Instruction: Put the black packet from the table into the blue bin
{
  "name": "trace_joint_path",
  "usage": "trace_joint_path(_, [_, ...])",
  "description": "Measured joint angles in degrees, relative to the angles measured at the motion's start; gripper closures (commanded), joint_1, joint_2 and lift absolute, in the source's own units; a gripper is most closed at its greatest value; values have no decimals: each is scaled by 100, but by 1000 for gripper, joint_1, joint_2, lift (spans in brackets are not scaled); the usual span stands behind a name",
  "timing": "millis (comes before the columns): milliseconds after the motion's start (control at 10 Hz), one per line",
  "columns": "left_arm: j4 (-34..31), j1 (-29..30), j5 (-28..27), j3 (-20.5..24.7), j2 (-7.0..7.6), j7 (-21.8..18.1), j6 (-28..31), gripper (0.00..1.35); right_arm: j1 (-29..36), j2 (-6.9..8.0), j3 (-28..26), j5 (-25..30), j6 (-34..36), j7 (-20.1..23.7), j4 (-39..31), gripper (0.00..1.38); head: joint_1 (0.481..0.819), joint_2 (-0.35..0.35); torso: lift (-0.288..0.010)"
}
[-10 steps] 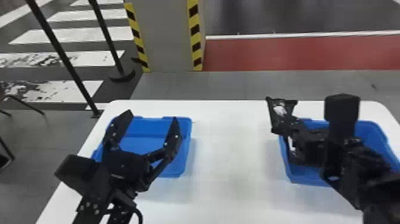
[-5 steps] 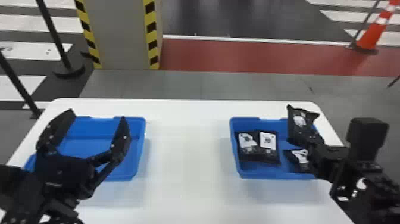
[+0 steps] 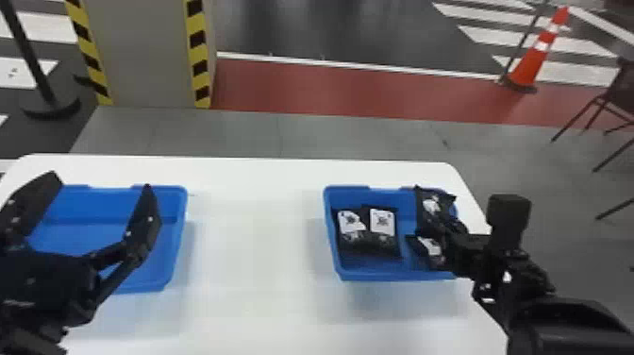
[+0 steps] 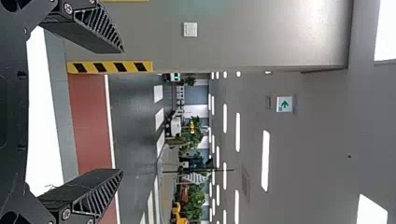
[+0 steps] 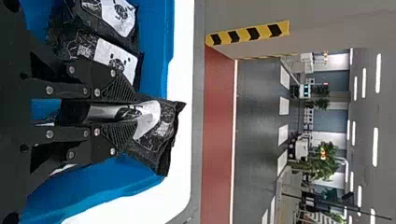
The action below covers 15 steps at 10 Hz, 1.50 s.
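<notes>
1. Jaws starting to open on the right gripper (image 5: 132,112), and they're letting go of the black packet (image 5: 156,126)! It's still between the 2 fingers, gathered at the grip and fanning out past the tips.

2. Look at the lie of it: the packet points out ahead of the jaws, its long axis, as far as I can judge, roughly in line with the fingers. Seen from the wrist, its free end crosses the far rim of the blue bin (image 3: 396,274); how high it hangs, I cannot tell.

3. So the right arm is the nearer, with the packet at the bin's far right part. I'd call this the placing step, nearly done: finish letting go. Snagging that rim is the danger, and the soft pack may flop as it's freed.

4. Below, inside the bin, 2 packets (image 3: 383,238) lie side by side at its left, and a third packet (image 3: 430,249) sits close under the right gripper.

5. Across the white surface (image 3: 254,236), the left gripper (image 4: 122,111) waits by the other bin (image 3: 179,226), its jaws wide apart with nothing between them.
</notes>
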Motion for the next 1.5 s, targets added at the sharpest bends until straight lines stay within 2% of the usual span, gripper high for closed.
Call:
trace_joint_path(100, [0, 0, 0, -1, 0, -1, -1, 114, -26, -9, 0, -20, -77, 16, 81, 24, 695, -185, -110])
trace_joint_path(300, [0, 0, 0, 12, -4, 1, -27, 114, 169, -13, 0, -121, -280, 63, -206, 200, 695, -179, -110])
trace_joint_path(400, [0, 1, 0, 20, -8, 3, -51, 114, 415, 18, 0, -225, -530, 65, -502, 209, 695, -170, -110])
trace_joint_path(900, [0, 31, 0, 66, -17, 1, -174, 114, 1745, 439, 9, -685, -2849, 64, -1516, 216, 695, -130, -110])
trace_joint_path(1200, [0, 82, 0, 94, -17, -4, -190, 114, 2451, 497, 81, -986, -3050, 22, -2298, 217, 695, -108, -110])
trace_joint_path(1500, [-224, 467, -129, 348, -90, -113, -195, 116, 3074, 565, 102, -859, -2932, -80, -2804, 217, 695, -87, -110])
